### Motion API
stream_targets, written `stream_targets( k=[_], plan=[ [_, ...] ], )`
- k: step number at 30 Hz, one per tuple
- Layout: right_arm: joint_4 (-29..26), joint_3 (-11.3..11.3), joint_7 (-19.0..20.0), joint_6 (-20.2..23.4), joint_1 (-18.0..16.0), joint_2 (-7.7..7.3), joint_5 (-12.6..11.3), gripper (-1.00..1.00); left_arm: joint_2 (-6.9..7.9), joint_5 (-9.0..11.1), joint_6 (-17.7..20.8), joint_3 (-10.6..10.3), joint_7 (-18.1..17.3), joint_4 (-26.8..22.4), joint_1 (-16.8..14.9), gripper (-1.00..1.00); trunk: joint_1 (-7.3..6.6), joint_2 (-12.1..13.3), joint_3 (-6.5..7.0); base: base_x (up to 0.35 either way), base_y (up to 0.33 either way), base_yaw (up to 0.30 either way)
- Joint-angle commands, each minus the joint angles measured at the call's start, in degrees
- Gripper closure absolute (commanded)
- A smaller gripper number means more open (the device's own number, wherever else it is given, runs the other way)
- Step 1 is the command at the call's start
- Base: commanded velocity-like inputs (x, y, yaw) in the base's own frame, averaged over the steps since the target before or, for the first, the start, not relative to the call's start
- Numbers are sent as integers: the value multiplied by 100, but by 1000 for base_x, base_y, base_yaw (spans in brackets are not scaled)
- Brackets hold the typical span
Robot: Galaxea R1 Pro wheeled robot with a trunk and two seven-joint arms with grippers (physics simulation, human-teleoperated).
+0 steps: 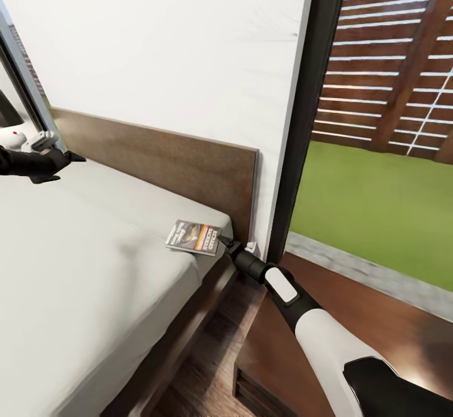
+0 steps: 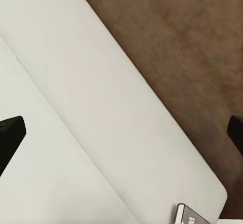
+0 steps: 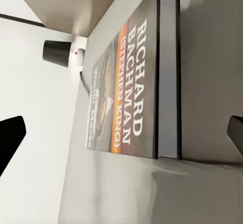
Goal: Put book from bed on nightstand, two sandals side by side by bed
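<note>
The robot's head camera looked down across a bedroom corner. A large bed (image 1: pixel 94 260) with a smooth light-grey mattress filled the left side, set in a dark-brown wooden frame with a flat headboard (image 1: pixel 170 159) against a white wall. The book (image 1: pixel 194 236), a thick hardback with an orange band and white lettering, lay flat on the mattress at the corner nearest the headboard, close to the mattress edge.

The right arm, white with black joints, reached up from the lower right, and the right pincer (image 1: pixel 225 243) sat just beside the book's near edge. In the right wrist view the book (image 3: pixel 134 82) lay ahead between the two dark fingertips (image 3: pixel 10 138), which stood wide apart and touched nothing; the pincer was open. The cover read "Richard Bachman (Stephen King)".

The left pincer (image 1: pixel 66 158) hovered over the far left of the mattress, well apart from the book. In the left wrist view its fingertips (image 2: pixel 11 135) were spread wide over the grey mattress, open and empty.

A dark-brown glossy nightstand (image 1: pixel 264 366) stood on the wood-plank floor beside the bed, beneath the right arm. A tall black-framed window (image 1: pixel 308 109) showed a slatted brown fence and grass.
</note>
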Motion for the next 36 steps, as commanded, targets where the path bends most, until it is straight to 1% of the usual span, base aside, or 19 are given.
stream_targets(
  k=[1,10,36],
  plan=[
    [4,8,5,17,-4,0,-31,-100,6,61,14,-12,54,-6,-3,-100,-1,-2,-13,0,0,0],
    [11,16,-2,15,-4,0,-29,-100,-1,60,11,-13,54,-6,-3,-100,-1,-2,-37,0,0,0],
    [11,50,-86,15,-4,0,-31,-100,6,60,15,-26,54,-4,-3,-100,-1,-2,-41,0,0,0]
  ],
)
